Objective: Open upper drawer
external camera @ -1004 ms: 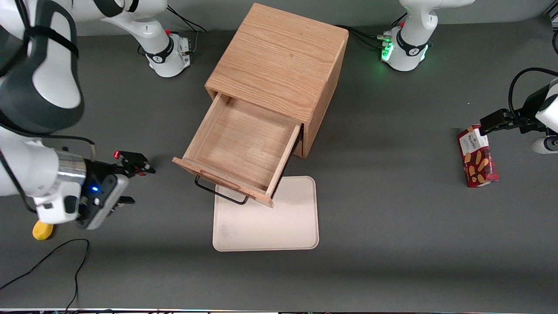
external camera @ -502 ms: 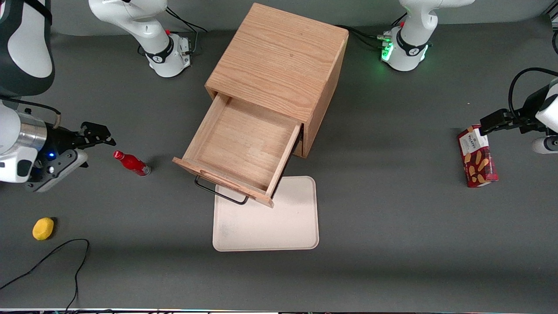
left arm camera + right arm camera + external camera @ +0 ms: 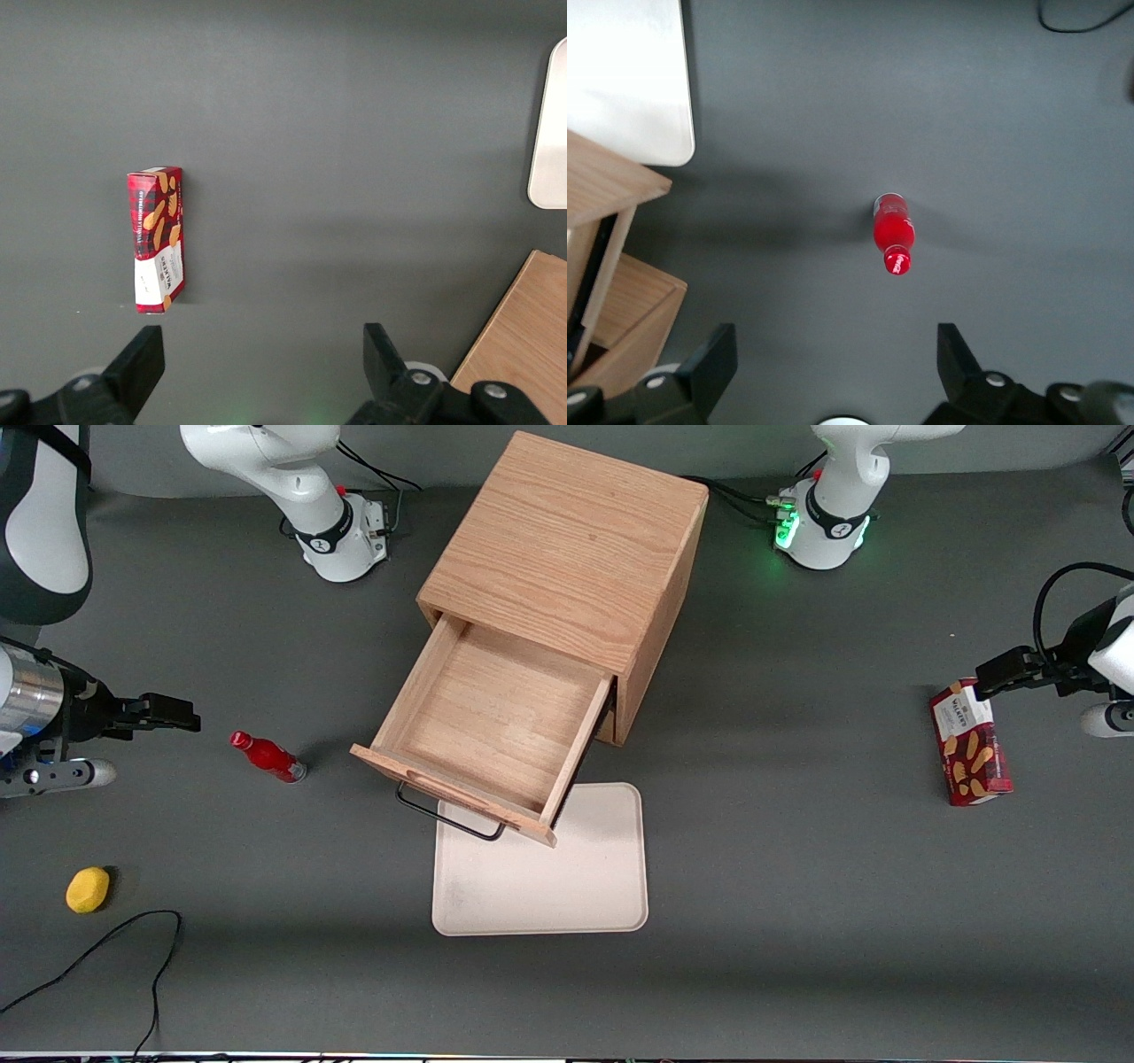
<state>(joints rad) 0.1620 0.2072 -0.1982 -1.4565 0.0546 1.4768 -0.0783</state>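
I have the gripper (image 3: 168,713) out at the working arm's end of the table, hanging above the bare grey tabletop (image 3: 797,921) with its jaws spread wide and nothing between them. Near it stands a small red bottle (image 3: 267,756), upright, and a yellow lemon-like fruit (image 3: 88,889) sits nearer the front camera, beside a loose black cable (image 3: 106,948). Moving along, the upper drawer (image 3: 483,731) of the wooden cabinet (image 3: 567,540) is pulled well out, its inside bare, its black wire handle (image 3: 447,819) overhanging a cream tray (image 3: 567,886). Toward the parked arm's end lies a red biscuit box (image 3: 970,742), flat on the table.
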